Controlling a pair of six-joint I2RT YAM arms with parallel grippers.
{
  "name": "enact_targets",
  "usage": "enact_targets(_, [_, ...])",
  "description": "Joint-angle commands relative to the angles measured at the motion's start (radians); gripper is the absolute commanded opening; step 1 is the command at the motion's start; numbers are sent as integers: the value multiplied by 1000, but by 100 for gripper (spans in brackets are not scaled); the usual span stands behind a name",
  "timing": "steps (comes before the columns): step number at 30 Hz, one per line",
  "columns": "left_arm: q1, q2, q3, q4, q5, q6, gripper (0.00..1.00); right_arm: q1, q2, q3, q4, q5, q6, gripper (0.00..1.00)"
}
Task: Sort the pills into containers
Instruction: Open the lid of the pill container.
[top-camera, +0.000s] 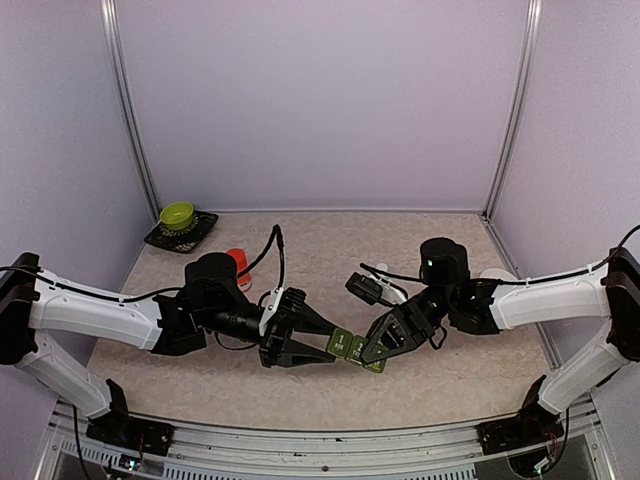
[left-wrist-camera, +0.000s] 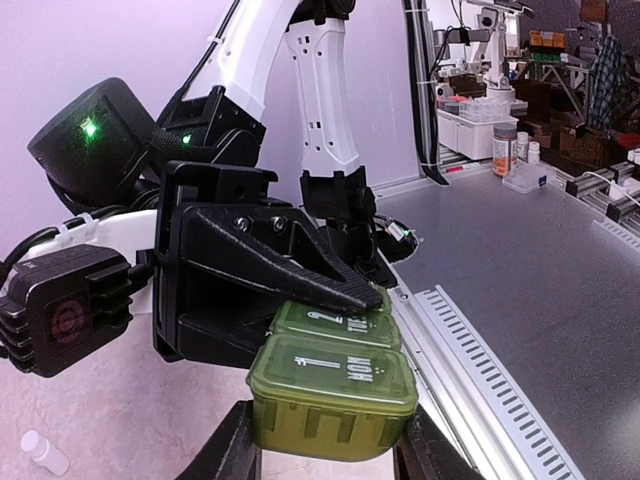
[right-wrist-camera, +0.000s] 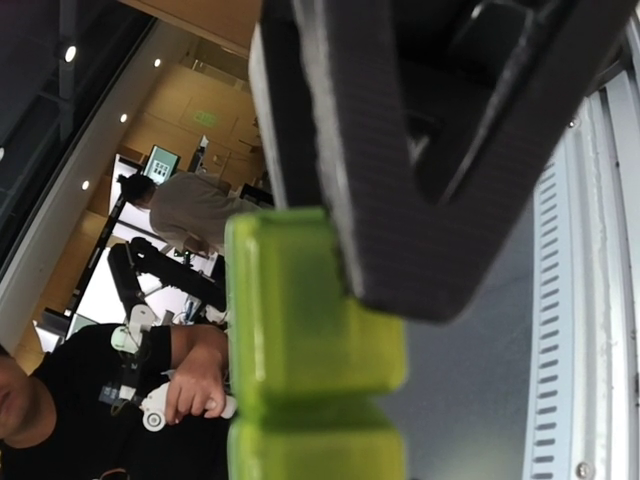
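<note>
The containers (top-camera: 352, 347) are a dark green strip of joined compartments, held in the air between both arms near the table's front. In the left wrist view the containers (left-wrist-camera: 332, 380) show shut lids with pale marks. My left gripper (left-wrist-camera: 330, 445) is shut on the sides of the end compartment. My right gripper (top-camera: 372, 352) is shut on the other end, one black finger (left-wrist-camera: 330, 285) lying on a lid. The right wrist view shows the containers (right-wrist-camera: 305, 310) close up under my right gripper (right-wrist-camera: 345, 290). No pills are in view.
A red bottle (top-camera: 238, 265) stands behind the left arm. A green bowl (top-camera: 177, 214) rests on a dark plate (top-camera: 205, 229) at the back left. A tiny white bottle (left-wrist-camera: 45, 452) lies on the table. The metal front rail (top-camera: 330, 440) runs just below the grippers.
</note>
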Motion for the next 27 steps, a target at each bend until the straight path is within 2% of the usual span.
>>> enact_targets(1, [0,20,15,30,-2,-36,38,-7,-10,-4,14,0,-11,12])
enact_targets(6, [-5,44,31,33,9,-58,27,-8,-9,-3,3,0,-19,11])
enact_targets(11, [-8,41,26,43,-6,-65,25,-10,-13,0,-15,0,-31,11])
enact_targets(12, [-9,39,25,45,-5,-65,26,-11,-12,0,-19,0,-33,11])
enact_targets(14, [-11,36,20,56,-17,-74,40,-12,-10,0,-19,0,-34,11])
enact_targets(15, [-11,35,16,67,-23,-79,44,-12,-9,0,-19,1,-36,11])
enact_targets(19, [-11,37,11,93,-46,-110,53,-14,-8,0,-20,1,-38,11])
enact_targets(23, [-11,46,8,125,-45,-135,52,-13,-5,-1,-19,1,-39,11])
enact_targets(27, [-11,52,4,132,-44,-138,41,-13,-7,-2,-22,2,-40,11])
